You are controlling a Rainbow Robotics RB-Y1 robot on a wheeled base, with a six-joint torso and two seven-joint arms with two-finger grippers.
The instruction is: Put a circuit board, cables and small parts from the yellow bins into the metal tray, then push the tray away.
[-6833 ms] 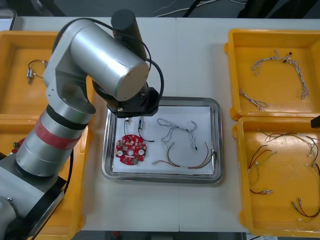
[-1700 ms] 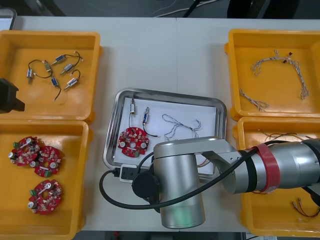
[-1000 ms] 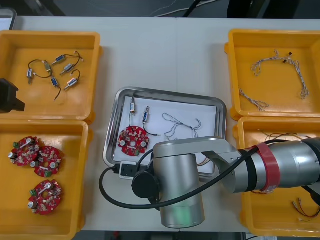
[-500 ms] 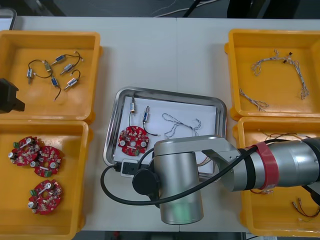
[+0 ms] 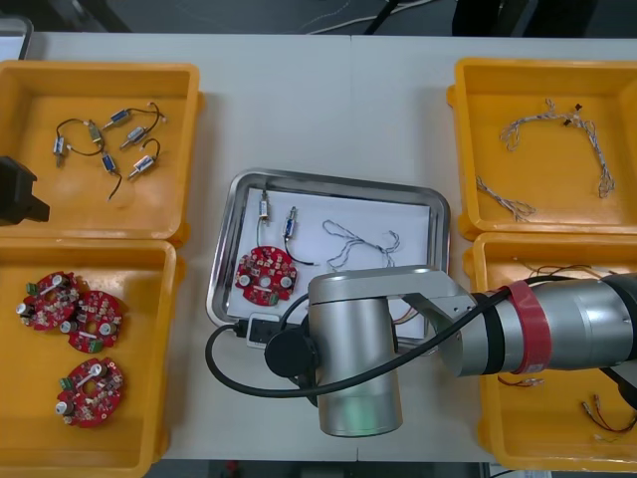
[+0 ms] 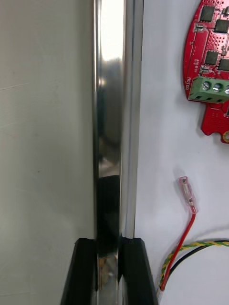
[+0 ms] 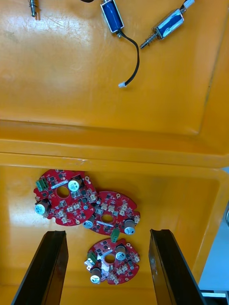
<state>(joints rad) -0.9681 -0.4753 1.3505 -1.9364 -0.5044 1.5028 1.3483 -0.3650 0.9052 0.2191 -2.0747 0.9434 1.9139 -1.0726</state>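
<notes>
Metal tray (image 5: 221, 264) was pushed slightly farther away — rim clamped by right gripper (image 6: 109, 245), left gripper (image 7: 107, 233) parked open over circuit boards (image 7: 64, 202).

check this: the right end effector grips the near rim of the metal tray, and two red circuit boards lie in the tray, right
Not two: the front view shows one red circuit board in the metal tray. The right end effector does grip its near rim.

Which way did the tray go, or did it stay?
Yes: the metal tray slid away, farther up beside the far left yellow bin, the right gripper clamped on its rim.
</notes>
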